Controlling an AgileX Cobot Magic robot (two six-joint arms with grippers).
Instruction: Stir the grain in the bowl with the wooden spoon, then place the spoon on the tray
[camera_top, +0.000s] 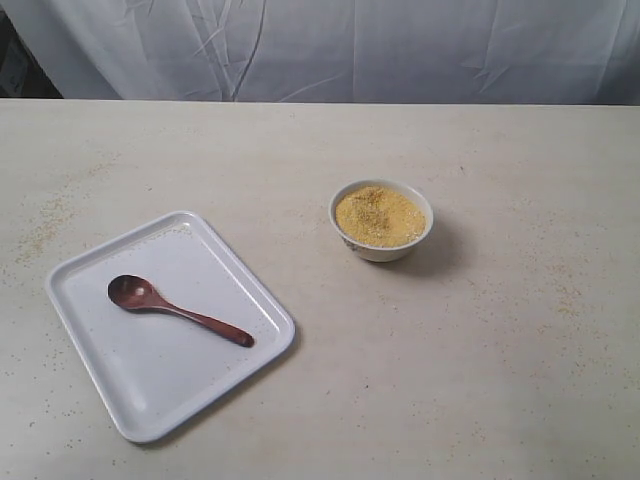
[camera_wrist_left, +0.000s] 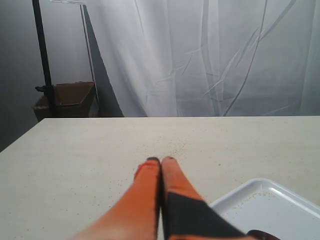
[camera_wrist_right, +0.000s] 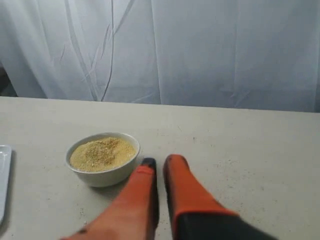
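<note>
The dark wooden spoon (camera_top: 180, 311) lies flat inside the white tray (camera_top: 150, 400) at the left, its oval end toward the far left. To the right of the middle stands the small white bowl (camera_top: 385, 252), filled with yellow grain (camera_top: 379, 216). Neither gripper shows in the exterior view. In the left wrist view my left gripper (camera_wrist_left: 161, 160) is shut and empty above the table, beside a corner of the tray (camera_wrist_left: 270, 200). In the right wrist view my right gripper (camera_wrist_right: 160, 161) is shut and empty, next to the bowl (camera_wrist_right: 102, 176) of grain (camera_wrist_right: 102, 153).
Loose grains are scattered over the pale table (camera_top: 480, 380). A white curtain (camera_top: 350, 50) hangs behind the far edge. Off the table's far corner stand a cardboard box (camera_wrist_left: 70, 100) and a black pole (camera_wrist_left: 42, 55).
</note>
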